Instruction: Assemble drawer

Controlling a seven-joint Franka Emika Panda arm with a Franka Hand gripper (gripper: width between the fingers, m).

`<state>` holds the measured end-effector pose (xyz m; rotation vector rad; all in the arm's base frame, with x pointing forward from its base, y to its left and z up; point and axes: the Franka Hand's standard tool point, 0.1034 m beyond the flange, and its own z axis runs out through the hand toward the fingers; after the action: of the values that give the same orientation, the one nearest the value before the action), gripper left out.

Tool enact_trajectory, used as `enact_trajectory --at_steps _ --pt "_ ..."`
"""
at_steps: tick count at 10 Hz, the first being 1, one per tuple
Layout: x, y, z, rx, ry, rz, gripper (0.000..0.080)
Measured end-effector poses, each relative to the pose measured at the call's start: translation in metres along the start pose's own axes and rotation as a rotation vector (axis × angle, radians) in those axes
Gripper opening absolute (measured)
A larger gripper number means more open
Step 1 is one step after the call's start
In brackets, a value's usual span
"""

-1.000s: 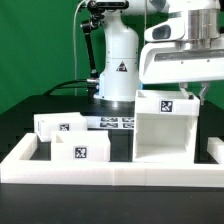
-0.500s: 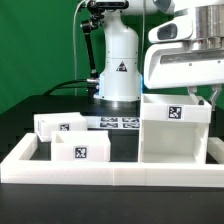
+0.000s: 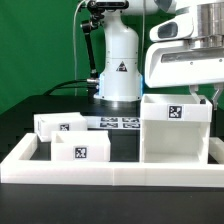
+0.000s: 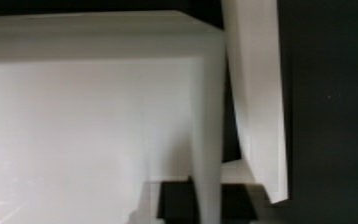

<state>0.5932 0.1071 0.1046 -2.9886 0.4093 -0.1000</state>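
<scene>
The large white open case (image 3: 172, 135) stands at the exterior view's right, with a square tag on its upper front panel. My gripper (image 3: 212, 98) is at the case's right wall, its fingers reaching down over the top edge. In the wrist view the thin wall (image 4: 217, 120) runs between my two dark fingers (image 4: 181, 203), and the gripper (image 4: 217, 200) is shut on it. Two small white trays with tags sit at the exterior view's left, one further back (image 3: 60, 126) and one nearer the front (image 3: 82, 150).
The marker board (image 3: 118, 123) lies flat behind the trays. A low white rim (image 3: 100, 172) borders the black table along the front and sides. The arm's white base (image 3: 118, 65) stands at the back centre.
Since one second ago the case has shifted toward the exterior view's right, with my gripper moving along. Nothing changes over the last half second.
</scene>
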Motion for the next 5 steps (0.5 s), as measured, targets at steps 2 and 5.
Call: enact_trajectory --at_steps 2,5 --pt "0.0001 -0.0012 -0.0003 0.001 0.001 0.059 0.0039" --pt "0.0002 0.0004 0.0026 0.008 0.011 0.307 0.0041"
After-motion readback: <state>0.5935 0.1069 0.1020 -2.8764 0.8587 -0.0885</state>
